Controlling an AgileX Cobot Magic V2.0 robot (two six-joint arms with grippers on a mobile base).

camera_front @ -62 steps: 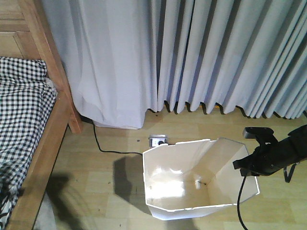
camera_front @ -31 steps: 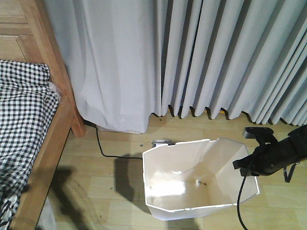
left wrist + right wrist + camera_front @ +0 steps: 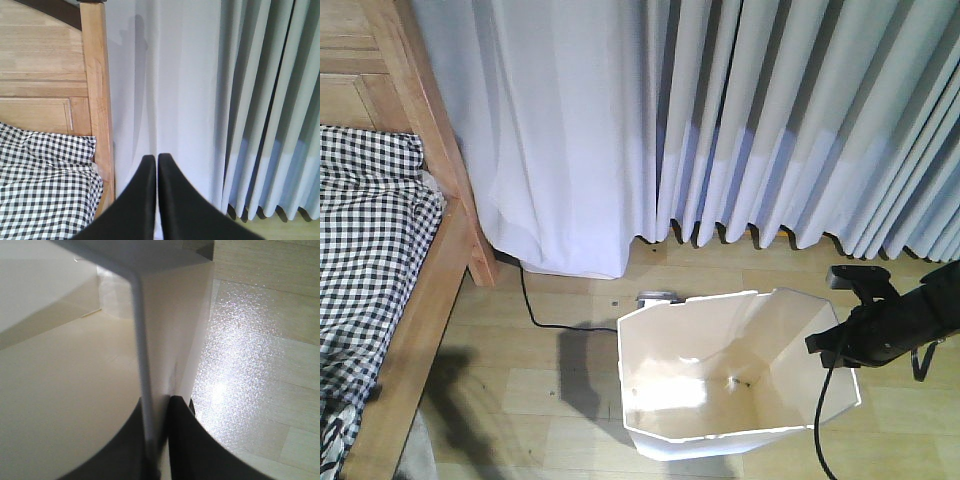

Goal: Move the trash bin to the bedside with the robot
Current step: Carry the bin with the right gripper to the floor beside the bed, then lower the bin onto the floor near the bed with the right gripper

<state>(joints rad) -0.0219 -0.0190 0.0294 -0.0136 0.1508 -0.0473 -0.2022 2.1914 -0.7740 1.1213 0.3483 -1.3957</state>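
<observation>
**A:** Where does the white plastic trash bin (image 3: 705, 345) stand?

**B:** On the pale wooden plank floor (image 3: 570, 285), at about 5 o'clock in the front view. It stands mouth up, showing its angular rim and cream inside. The pleated grey-white curtains (image 3: 770, 120) hang at its 12 o'clock.

**A:** And the bed?

**B:** The bed with the light wooden frame (image 3: 415, 300) lies at 9 o'clock of the bin, well apart, with bare floor between them. The black-and-white checked bedding (image 3: 370, 230) covers it, and the wooden post (image 3: 430, 130) rises at the bin's 10 o'clock.

**A:** What has hold of the bin?

**B:** A thin black jointed arm (image 3: 910, 315) reaches in from 3 o'clock. The right end effector (image 3: 832, 345) sits on the rim at the bin's 3 o'clock. In the right wrist view its black fingers (image 3: 182, 440) straddle the thin wall, one inside and one outside, pinched narrow on it.

**A:** The other arm?

**B:** The left end effector (image 3: 156, 162) has its two dark fingers pressed together, only a hairline gap between them, gripping nothing. It faces the curtains, with the bed post at 10 o'clock in that view.

**A:** Anything else on the floor?

**B:** A thin black cable (image 3: 532, 310) runs from under the curtains toward a small grey box (image 3: 658, 296) just behind the bin at its 11 o'clock. A second black lead (image 3: 823, 425) hangs from the arm beside the bin's right wall.
</observation>
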